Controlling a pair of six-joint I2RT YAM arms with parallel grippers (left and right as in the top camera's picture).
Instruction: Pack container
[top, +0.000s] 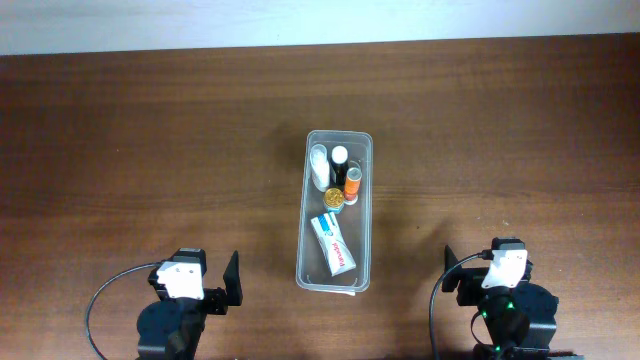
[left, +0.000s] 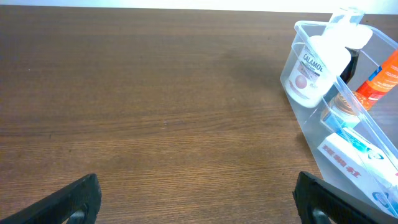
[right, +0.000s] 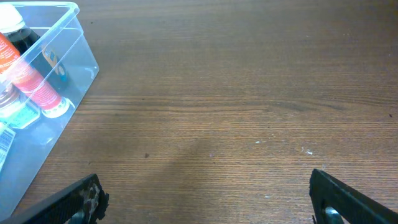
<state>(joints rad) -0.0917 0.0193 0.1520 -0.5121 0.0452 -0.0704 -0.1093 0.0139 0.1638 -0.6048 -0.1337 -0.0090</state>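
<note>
The clear plastic container lies lengthwise at the table's centre. It holds a white lotion bottle, a dark bottle with a white cap, an orange bottle, a small gold-lidded jar and a white-and-blue medicine box. My left gripper is open and empty near the front edge, left of the container. My right gripper is open and empty at the front right. The left wrist view shows the open jaws over bare wood, with the container at right. The right wrist view shows the open jaws and the container at left.
The brown wooden table runs to a pale wall along the back edge. Black cables loop beside each arm base at the front.
</note>
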